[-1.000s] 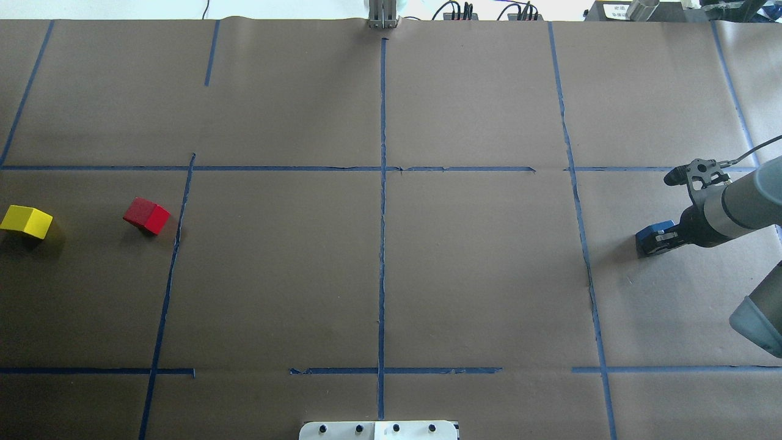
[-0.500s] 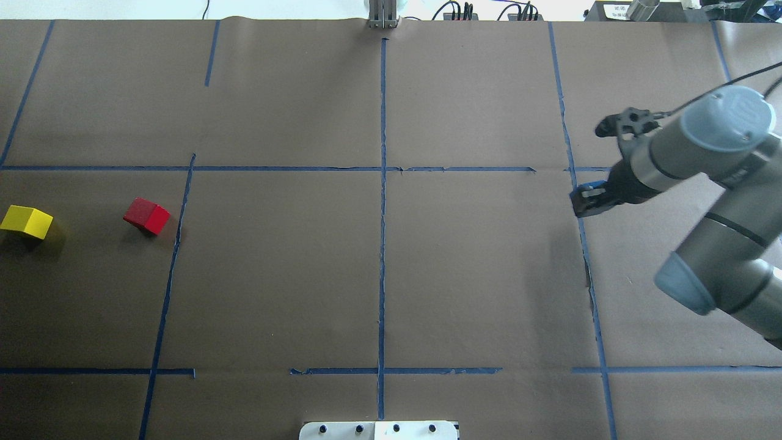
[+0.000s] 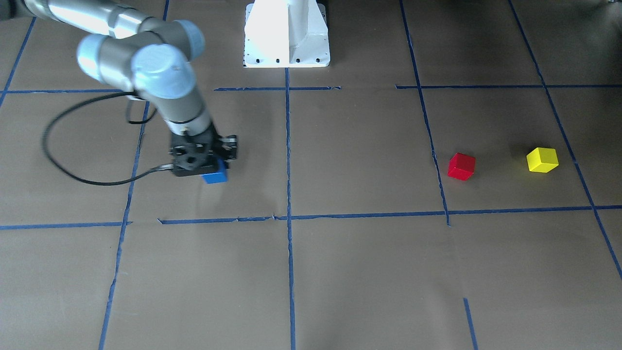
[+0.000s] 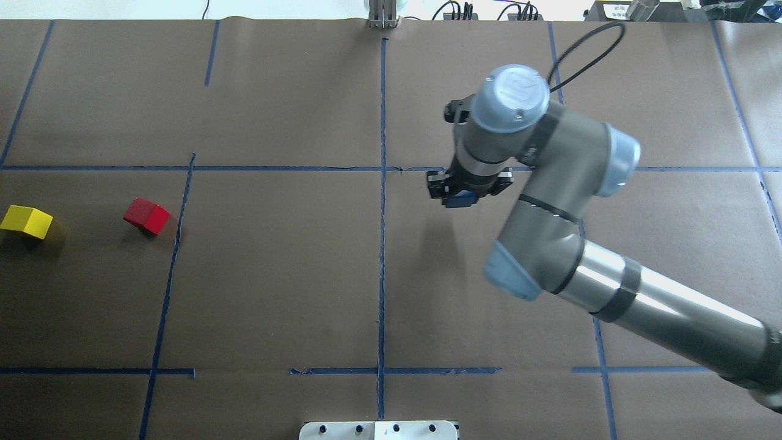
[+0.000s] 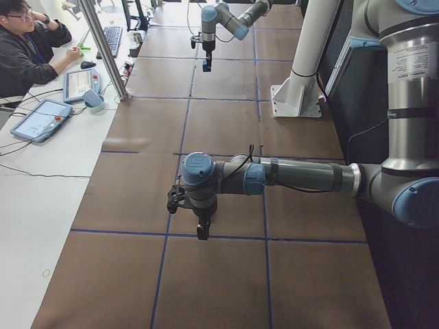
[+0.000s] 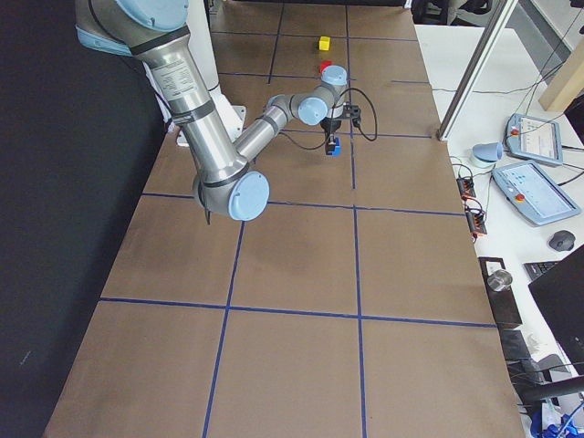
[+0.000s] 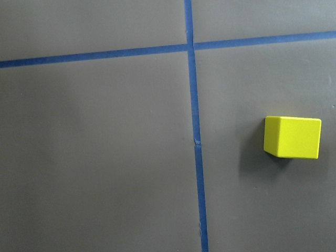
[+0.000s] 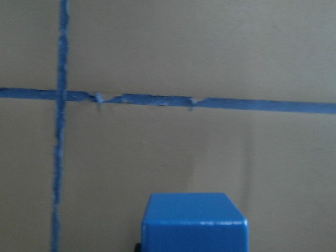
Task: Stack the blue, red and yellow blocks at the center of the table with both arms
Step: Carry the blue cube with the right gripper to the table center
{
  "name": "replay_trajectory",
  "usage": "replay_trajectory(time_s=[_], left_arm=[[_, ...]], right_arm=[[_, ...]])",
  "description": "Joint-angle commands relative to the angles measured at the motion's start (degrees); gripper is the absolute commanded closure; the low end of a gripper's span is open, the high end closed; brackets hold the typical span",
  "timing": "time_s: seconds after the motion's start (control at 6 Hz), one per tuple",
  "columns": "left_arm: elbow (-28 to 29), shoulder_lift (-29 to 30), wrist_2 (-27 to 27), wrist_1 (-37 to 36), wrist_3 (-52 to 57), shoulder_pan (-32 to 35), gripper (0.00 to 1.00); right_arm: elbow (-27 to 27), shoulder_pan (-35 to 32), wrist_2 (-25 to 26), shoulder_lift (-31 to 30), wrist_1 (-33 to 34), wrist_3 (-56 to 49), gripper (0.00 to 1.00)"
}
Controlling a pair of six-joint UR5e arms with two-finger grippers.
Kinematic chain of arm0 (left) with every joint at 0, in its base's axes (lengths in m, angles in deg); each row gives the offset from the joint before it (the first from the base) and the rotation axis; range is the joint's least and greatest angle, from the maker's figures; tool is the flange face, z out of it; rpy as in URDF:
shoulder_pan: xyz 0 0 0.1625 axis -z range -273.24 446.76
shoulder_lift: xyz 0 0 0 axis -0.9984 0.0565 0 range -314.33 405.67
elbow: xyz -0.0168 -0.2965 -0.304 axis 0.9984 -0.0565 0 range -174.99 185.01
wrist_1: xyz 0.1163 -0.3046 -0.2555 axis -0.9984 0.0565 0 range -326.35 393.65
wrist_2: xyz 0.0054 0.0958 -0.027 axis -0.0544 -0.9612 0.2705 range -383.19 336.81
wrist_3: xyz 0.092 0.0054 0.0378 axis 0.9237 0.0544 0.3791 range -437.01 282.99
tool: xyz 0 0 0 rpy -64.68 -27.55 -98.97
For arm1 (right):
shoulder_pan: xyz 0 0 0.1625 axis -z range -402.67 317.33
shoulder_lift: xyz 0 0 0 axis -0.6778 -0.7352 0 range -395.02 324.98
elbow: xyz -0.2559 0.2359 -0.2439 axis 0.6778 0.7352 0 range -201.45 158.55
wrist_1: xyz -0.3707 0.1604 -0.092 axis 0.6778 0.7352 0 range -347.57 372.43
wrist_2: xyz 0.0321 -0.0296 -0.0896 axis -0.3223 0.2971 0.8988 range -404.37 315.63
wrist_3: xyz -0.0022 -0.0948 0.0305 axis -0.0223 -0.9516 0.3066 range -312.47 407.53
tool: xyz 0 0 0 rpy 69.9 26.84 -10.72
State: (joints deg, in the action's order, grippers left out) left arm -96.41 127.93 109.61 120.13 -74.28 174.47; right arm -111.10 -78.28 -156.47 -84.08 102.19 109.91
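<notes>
Blue block (image 4: pixel 462 200), mostly hidden under the right gripper (image 4: pixel 467 190) clamped on it, sits just right of the centre line. Left gripper (image 5: pixel 202 231) shows only sidelong, so I cannot tell how its jaws stand.

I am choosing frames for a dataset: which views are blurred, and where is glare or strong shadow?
Right wrist view: soft, the tape edges smeared; the blue block shows a bright glint along its top edge. Left wrist view: sharp; the yellow block casts a dark shadow to its lower left. Front-facing view: the white base is overexposed, little detail.
</notes>
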Motion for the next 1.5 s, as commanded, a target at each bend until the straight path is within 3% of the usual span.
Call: replay_trajectory(time_s=[0.0,0.33,0.83,1.17,1.33], left_arm=[[0.0,-0.1,0.0,0.0,-0.1,0.0,0.00],[-0.8,-0.2,0.0,-0.1,-0.1,0.0,0.00],[-0.9,-0.3,0.0,-0.1,-0.1,0.0,0.00],[-0.8,-0.3,0.0,-0.1,-0.1,0.0,0.00],[-0.9,-0.3,0.0,-0.1,-0.1,0.0,0.00]], right_arm=[[11.0,5.1,3.5,11.5,0.2,7.1,0.88],[12.6,7.6,5.7,12.0,-0.2,7.0,0.81],[14.1,8.0,5.7,12.1,-0.2,5.0,0.56],[14.1,8.0,5.7,12.0,-0.2,4.5,0.07],[14.1,8.0,5.7,11.8,-0.3,4.4,0.01]])
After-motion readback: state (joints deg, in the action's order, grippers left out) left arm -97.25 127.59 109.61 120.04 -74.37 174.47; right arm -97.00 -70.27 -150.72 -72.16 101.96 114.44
